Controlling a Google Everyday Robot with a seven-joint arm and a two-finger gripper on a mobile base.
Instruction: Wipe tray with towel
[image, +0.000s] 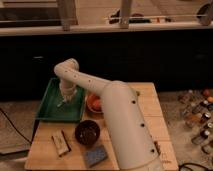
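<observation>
The green tray (50, 107) lies on the left back part of the wooden table (130, 150). My white arm reaches over from the right and bends down into the tray. My gripper (65, 100) is low over the tray's middle right part. A small pale patch (61, 104) shows at its tip against the tray floor. It may be the towel, but I cannot tell for sure. The gripper's underside faces the tray floor.
An orange bowl (94, 103) sits just right of the tray. A dark bowl (87, 132) stands in front of the tray, with a small bar (61, 142) to its left and a blue sponge (95, 156) near the front edge. Several bottles (200, 115) stand off the table at right.
</observation>
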